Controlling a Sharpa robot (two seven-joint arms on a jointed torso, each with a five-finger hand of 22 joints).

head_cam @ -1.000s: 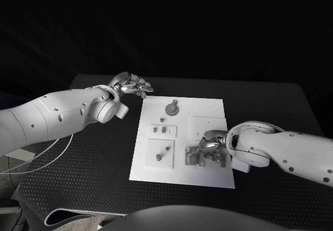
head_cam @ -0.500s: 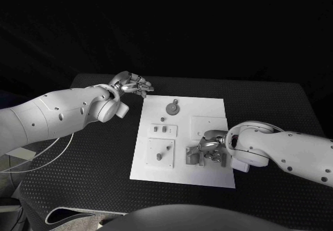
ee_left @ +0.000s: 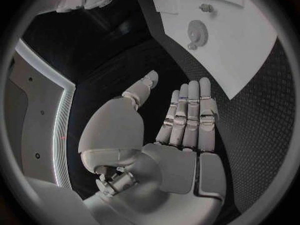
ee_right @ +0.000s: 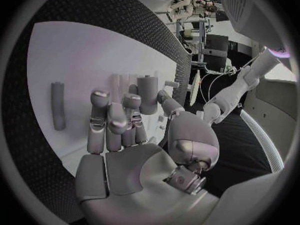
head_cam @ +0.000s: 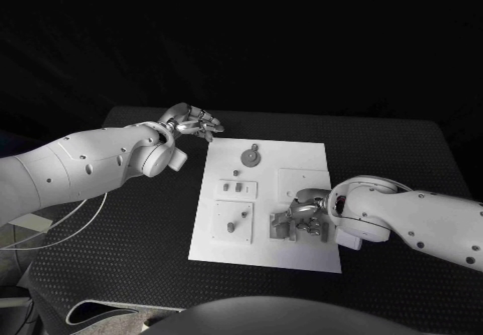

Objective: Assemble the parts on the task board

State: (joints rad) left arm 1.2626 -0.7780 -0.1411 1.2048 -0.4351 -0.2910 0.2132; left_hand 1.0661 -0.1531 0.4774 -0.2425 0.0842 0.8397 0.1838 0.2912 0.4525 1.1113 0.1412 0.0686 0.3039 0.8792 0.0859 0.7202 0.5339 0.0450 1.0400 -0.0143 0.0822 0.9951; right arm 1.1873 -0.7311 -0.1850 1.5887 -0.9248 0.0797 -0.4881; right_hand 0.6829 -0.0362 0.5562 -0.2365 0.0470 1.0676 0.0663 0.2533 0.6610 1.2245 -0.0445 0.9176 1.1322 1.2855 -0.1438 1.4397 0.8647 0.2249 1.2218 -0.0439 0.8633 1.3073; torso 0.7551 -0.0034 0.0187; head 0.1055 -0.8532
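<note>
The board is seen at frame centre on the black desk, and the action sits at its lower right. There the right robot hand is lowered onto a cluster of small parts; its fingers are curled over them, but whether anything is actually pinched cannot be told. In the right wrist view a short cylinder is between the thumb and fingertips, and a slim rod lies flat, well off to the hand's side. The left robot hand is held open and empty at upper left, off the board's corner, so the right hand is judged far nearer the work.
</note>
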